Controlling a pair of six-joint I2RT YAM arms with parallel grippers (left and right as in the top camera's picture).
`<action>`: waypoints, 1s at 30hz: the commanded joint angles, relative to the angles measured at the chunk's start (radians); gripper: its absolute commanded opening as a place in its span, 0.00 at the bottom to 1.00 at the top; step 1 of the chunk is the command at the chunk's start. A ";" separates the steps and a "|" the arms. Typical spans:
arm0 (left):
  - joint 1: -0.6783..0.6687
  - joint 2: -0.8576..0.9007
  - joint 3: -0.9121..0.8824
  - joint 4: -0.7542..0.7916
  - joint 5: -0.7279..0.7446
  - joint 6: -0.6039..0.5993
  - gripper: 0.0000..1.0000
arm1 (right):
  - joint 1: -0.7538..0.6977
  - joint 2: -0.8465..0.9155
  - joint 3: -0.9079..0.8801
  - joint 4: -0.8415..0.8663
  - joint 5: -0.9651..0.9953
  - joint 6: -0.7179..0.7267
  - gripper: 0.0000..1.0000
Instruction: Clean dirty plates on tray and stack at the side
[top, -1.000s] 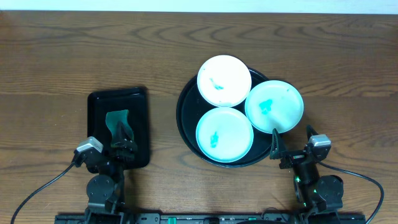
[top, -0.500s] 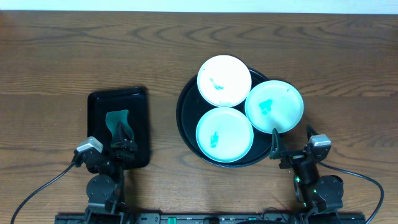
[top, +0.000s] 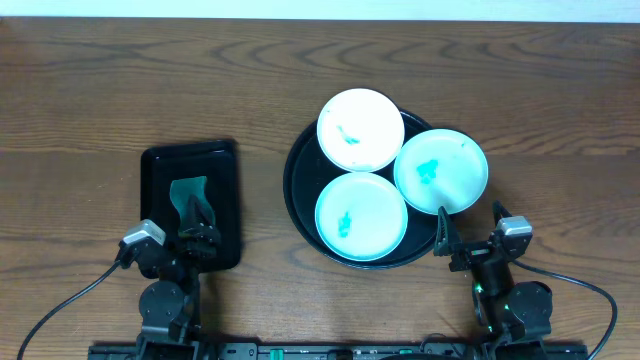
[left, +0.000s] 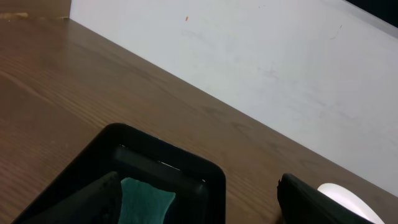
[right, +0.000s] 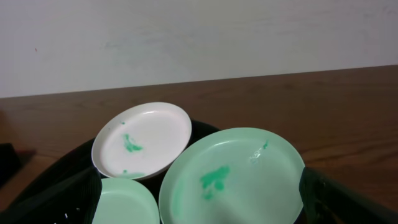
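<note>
Teal-smeared pale round plates (top: 361, 218) fill the round glossy black tray (top: 298, 186) before the spread right gripper (top: 469, 228); the left gripper (top: 197, 228), spread, faces the green sponge (top: 186, 190) for wiping.

- Left claw (top: 198, 232): small tray (top: 158, 200) just ahead, sponge (top: 186, 190) in it.
- Right claw (top: 468, 230): round tray (top: 300, 180) ahead-left on desk (top: 100, 90), well right of small tray.
- First plate (top: 441, 171) directly ahead, overhanging rim; second plate (top: 361, 216) left of the claw; third plate (top: 360, 130) farthest, ahead-left.

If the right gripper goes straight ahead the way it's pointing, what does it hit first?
Can't be told: the mint plate is directly ahead of the right gripper, but height is unclear, so whether it would meet the plate or pass above it is open.
</note>
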 joint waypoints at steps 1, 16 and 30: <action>0.005 0.000 -0.018 -0.036 -0.015 0.020 0.80 | -0.011 0.002 -0.001 0.001 -0.004 0.014 0.99; 0.005 0.057 0.005 -0.084 0.280 0.009 0.81 | -0.011 0.002 -0.001 0.018 -0.030 0.010 0.99; 0.005 0.692 0.496 -0.328 0.281 0.060 0.80 | -0.011 0.012 0.054 -0.014 -0.228 0.009 0.99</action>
